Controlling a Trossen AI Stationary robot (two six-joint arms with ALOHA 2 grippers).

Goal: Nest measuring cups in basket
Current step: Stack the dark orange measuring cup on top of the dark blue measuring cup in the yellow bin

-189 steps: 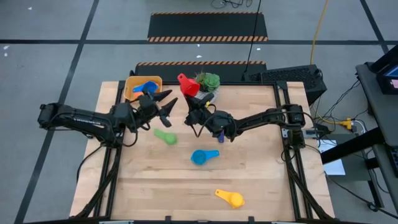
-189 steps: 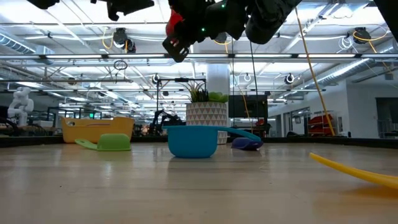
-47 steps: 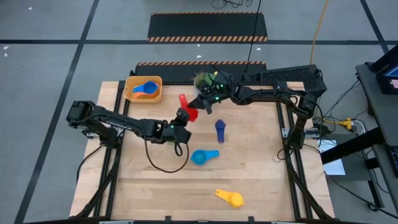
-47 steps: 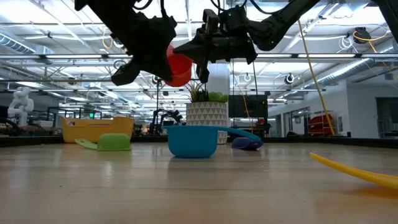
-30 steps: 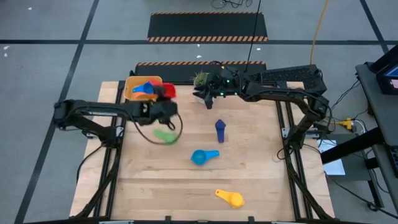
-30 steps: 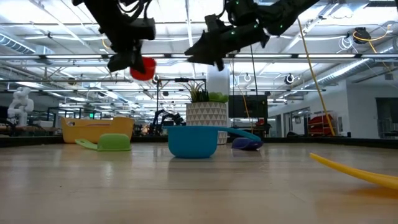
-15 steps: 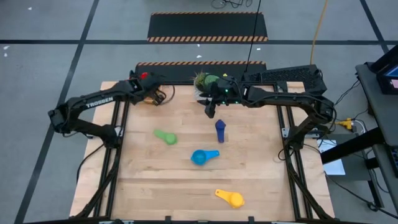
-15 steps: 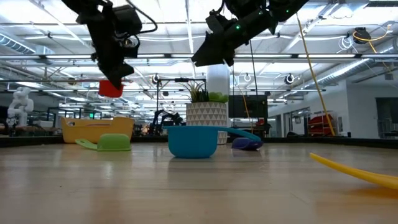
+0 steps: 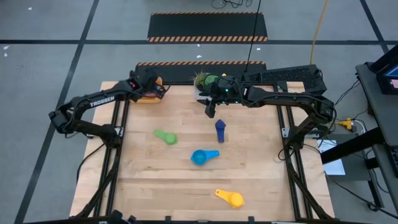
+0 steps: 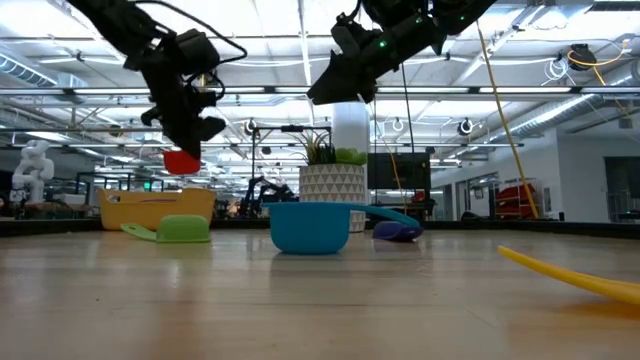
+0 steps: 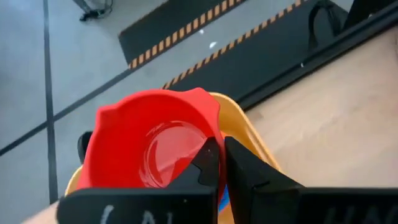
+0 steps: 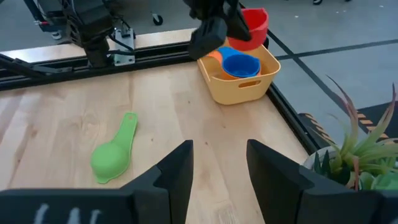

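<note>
Having travelled from mid-table to the far-left corner, the left gripper [image 10: 183, 135], clamped on the red cup [image 11: 149, 146], now hovers over the basket [image 12: 239, 84], ready for nesting, while the right gripper [image 9: 210, 112] waits with fingers apart at the far edge.

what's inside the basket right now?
The basket holds a blue cup sitting in an orange cup. The left claw holds the red cup above it. Anything under those cups is hidden.
</note>
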